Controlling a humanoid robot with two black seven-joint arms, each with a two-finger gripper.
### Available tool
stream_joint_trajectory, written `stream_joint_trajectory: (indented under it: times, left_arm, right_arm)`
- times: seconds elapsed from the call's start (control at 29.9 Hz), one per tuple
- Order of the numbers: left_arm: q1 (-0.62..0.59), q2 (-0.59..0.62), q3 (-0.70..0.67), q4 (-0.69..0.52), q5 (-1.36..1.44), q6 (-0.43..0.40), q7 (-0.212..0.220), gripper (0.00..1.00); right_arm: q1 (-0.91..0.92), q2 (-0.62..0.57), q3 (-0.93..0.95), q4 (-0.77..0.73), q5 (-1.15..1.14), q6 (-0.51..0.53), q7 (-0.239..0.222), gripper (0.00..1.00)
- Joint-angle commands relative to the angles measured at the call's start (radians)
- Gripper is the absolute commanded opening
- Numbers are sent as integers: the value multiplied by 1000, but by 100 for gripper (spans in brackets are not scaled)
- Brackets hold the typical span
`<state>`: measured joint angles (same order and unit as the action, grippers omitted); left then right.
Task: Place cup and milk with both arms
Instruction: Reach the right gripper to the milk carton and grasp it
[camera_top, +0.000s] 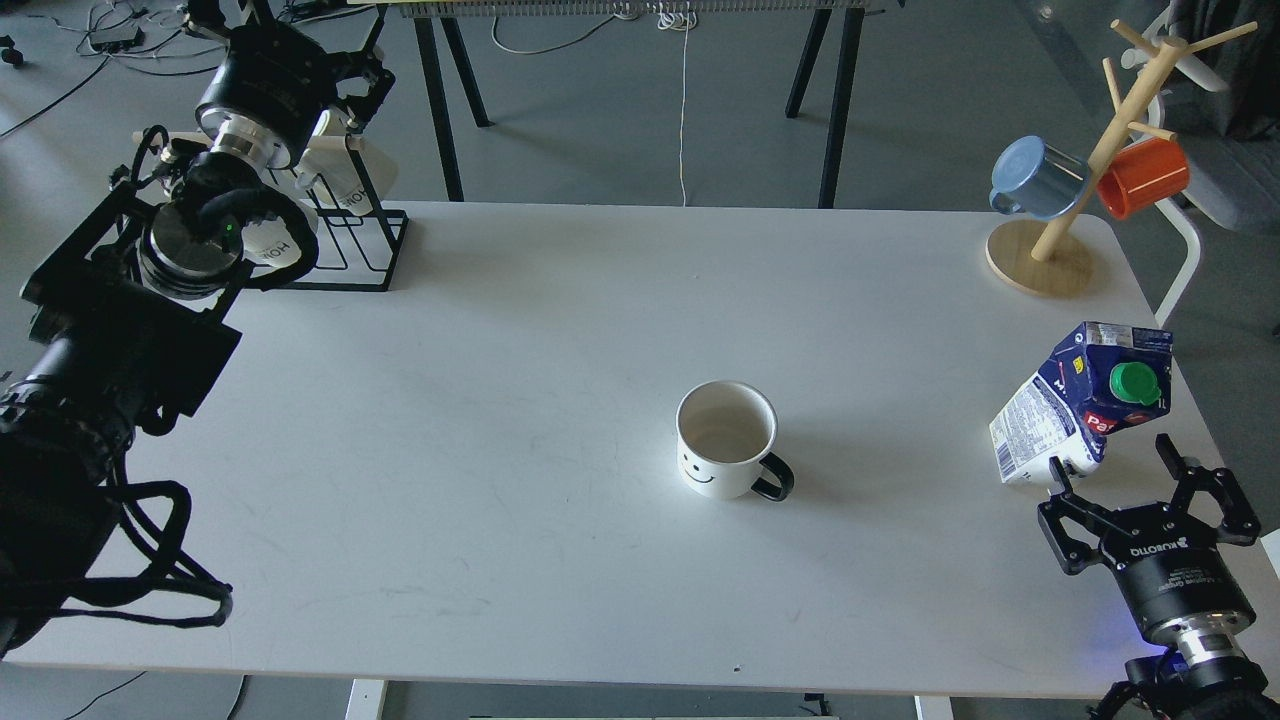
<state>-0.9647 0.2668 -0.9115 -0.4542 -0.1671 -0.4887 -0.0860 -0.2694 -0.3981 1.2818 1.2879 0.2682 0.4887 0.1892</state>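
Nearest me, at the table's (420, 560) front right corner, my right gripper (1135, 480) has its fingers spread wide and holds nothing. The milk (1085, 410) stands just beyond those fingers, its white base at the left fingertip; I cannot tell whether they touch. The carton stands upright, dark blue gable top uppermost and the green cap (1135, 382) facing me. It sits close to the table's right edge.

The cup (727, 438) stands upright near the table's middle, mouth up, smiley face toward me, black handle pointing to the lower right. It is well apart from the milk and from both grippers, with bare tabletop all around it, especially to the left.

Farther back, at the right rear corner, a wooden mug tree (1060, 225) carries a blue mug (1040, 178) and an orange mug (1143, 176). At the left rear, my left gripper (300, 30) is raised above a black wire rack (365, 240); it shows dark and end-on, so I cannot tell how its jaws stand.
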Motion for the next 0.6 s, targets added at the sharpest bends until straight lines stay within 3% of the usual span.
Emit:
stream_joint_trajectory:
  times: [0.0,0.23,0.4,0.57]
  left_arm:
    - [-3,2,0,0,3,0,0,99]
    - [-6,3,0,0,3,0,2,99]
    - [-8,5,0,0,4,0,0,99]
    - [-12,6,0,0,4,0,0,99]
  right_arm:
    - [15,41,1,1,-6,0,0,90]
    - [47,47,4,-7,-6,0,-2,52]
    - [61,48,8,-15,-6,0,-2,37]
    - [61,48,7,-13,-6,0,0,16]
